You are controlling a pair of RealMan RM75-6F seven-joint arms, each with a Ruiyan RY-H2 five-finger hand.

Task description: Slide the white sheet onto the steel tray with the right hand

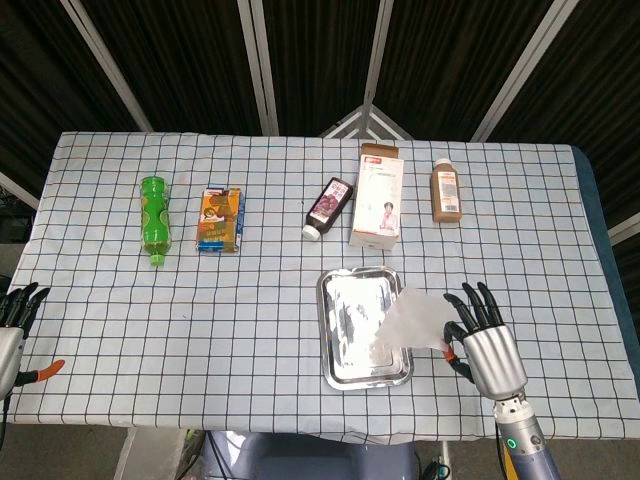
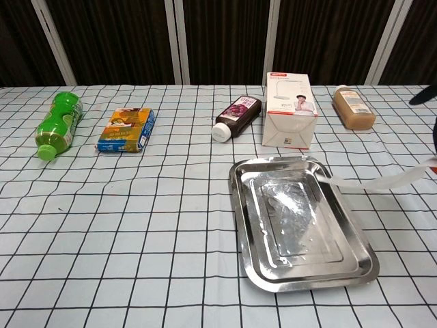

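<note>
One steel tray [image 1: 345,372] sat on the checked tabletop [image 1: 250,300], near the front edge. One white sheet [image 1: 412,320] was lifted off the cloth, its left part hanging over the tray's right rim; in the chest view it showed as a thin edge-on strip [image 2: 382,181] running from above the tray's far right corner to the frame edge. The right robot hand [image 1: 482,340] held the sheet's right edge, fingers spread upward, thumb side against the paper. The left robot hand [image 1: 12,318] lay at the tabletop's left edge, fingers apart, holding nothing visible.

Along the far row: three bottles, one green [image 1: 153,218], one dark purple [image 1: 328,208], one brown [image 1: 445,192], all lying down. Two cartons: one orange-and-blue [image 1: 220,220], one white box [image 1: 378,195].
</note>
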